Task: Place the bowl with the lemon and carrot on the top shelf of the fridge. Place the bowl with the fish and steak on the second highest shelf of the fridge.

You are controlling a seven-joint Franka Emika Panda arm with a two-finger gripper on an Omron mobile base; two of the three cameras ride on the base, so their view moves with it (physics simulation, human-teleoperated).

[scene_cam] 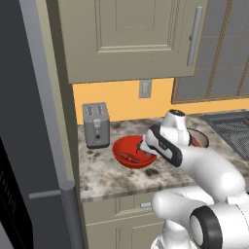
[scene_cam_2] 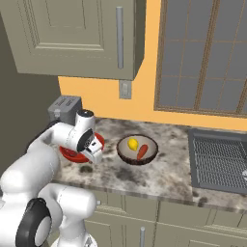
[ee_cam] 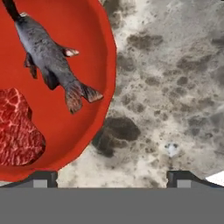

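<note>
The wide red bowl (scene_cam: 127, 151) rests on the speckled counter, holding the grey fish (ee_cam: 49, 59) and the red steak (ee_cam: 16, 130). My gripper (ee_cam: 112, 179) hovers open just above the bowl's right rim (ee_cam: 104, 109), one tip over the rim, the other over bare counter. From the base views the hand (scene_cam: 145, 147) leans down at that rim, covering part of the red bowl (scene_cam_2: 71, 154). To the right stands the brown bowl (scene_cam_2: 138, 150) with the lemon (scene_cam_2: 132, 144) and the carrot (scene_cam_2: 142, 152). The grey fridge (scene_cam: 19, 121) fills the left side; its shelves are out of view.
A grey toaster (scene_cam: 96, 125) stands behind the red bowl against the orange wall. Beige cupboards (scene_cam: 131, 39) hang overhead. A dark ridged sink basin (scene_cam_2: 219, 161) lies at the counter's right end. My arm hides most of the brown bowl (scene_cam: 200, 139) in the left base view.
</note>
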